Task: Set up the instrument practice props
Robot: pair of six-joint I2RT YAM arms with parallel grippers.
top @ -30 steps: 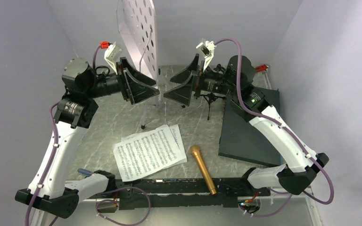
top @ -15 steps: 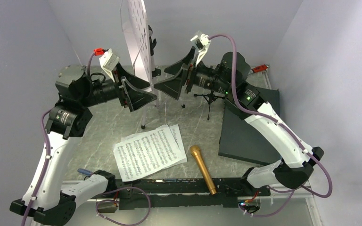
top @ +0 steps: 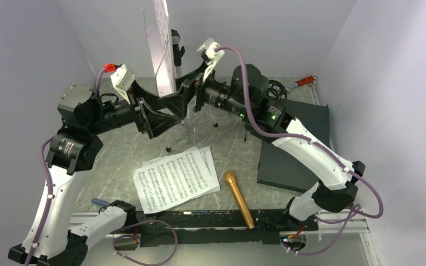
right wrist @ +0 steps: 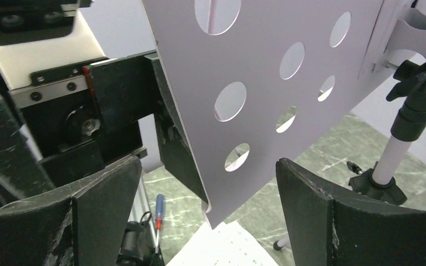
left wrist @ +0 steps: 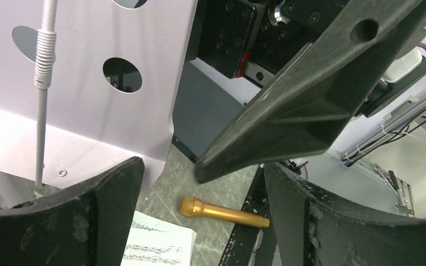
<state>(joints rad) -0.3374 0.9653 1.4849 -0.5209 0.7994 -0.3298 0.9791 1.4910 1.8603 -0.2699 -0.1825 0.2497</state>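
Observation:
The pale lilac music stand [top: 161, 47] stands at the back, its perforated desk [right wrist: 266, 83] nearly edge-on to the top camera. My right gripper [right wrist: 208, 210] is open, and the desk's lower corner hangs between its fingers with a gap on each side. My left gripper [left wrist: 202, 216] is open and empty, facing the desk [left wrist: 116, 83] from the other side, close to the right gripper [top: 180, 100]. The music sheets [top: 177, 177] lie flat near the front. The gold microphone [top: 238, 199] lies to their right. The mic stand is mostly hidden behind my right arm.
A dark grey slab [top: 294, 149] lies at the right under my right arm. A red-handled wrench [top: 305, 80] sits at the back right. A blue-handled screwdriver [right wrist: 158, 208] lies at the front left by the black base rail [top: 211, 219].
The desk has turned more edge-on to the top camera. My right gripper has swung left up to it. The left jaws have spread wider and the left arm has drawn back a little.

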